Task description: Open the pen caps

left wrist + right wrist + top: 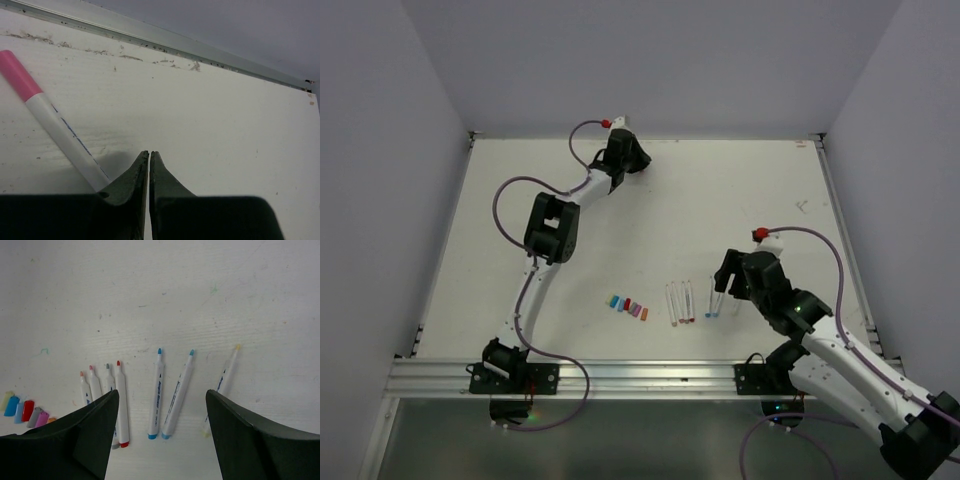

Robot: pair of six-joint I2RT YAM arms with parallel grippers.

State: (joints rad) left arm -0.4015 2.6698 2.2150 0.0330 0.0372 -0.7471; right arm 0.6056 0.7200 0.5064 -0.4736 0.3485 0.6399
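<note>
three lavender walls (380, 150), scuffed white table (740, 200) (pens (682, 300) near front)

Top view: taken from above, whole table (720, 200) covered. Left wrist view: held low, close; rail (150, 42) seen across frame top. Right wrist view: angled down; pens (157, 390) (688, 300), caps (27, 410) (628, 305) shared with top view.

White table (720, 190) bears perhaps seven uncapped pens (156, 395) beside loose caps (27, 410)
</note>
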